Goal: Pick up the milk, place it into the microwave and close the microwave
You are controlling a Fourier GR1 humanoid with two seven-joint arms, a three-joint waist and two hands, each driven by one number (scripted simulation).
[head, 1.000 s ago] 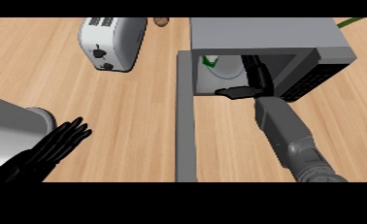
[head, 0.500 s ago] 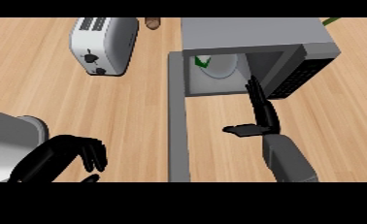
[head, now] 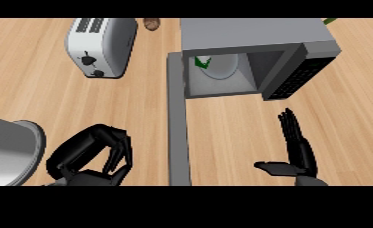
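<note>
milk [head: 205, 63] already inside the microwave [head: 255, 37], lying toward the left of the cavity near the round white plate [head: 222, 67]; only a white corner with a green mark visible, the rest hidden by the upper wall. probably a light carton, stiff enough yet easy to dent, smooth-sided and somewhat slippery; best taken across its flat sides near the middle if a re-seat were needed. none seems needed, judging from how deep it sits.

door [head: 177, 118] swung fully open, seen edge-on as a long grey strip running down from the left corner of the cavity. only the closing left to do.

right hand [head: 297, 145] well clear of the opening, low at the right, fingers straight and together, thumb stuck out sideways, holding nothing. left hand [head: 91, 153] just left of the door, fingers curled in on nothing.

against half a second ago: right hand drawn further back from the opening and lower in view; left hand nearer the door, curl about the same. toaster [head: 102, 45] at upper left and grey pot [head: 18, 150] at lower left shifted in view only.
</note>
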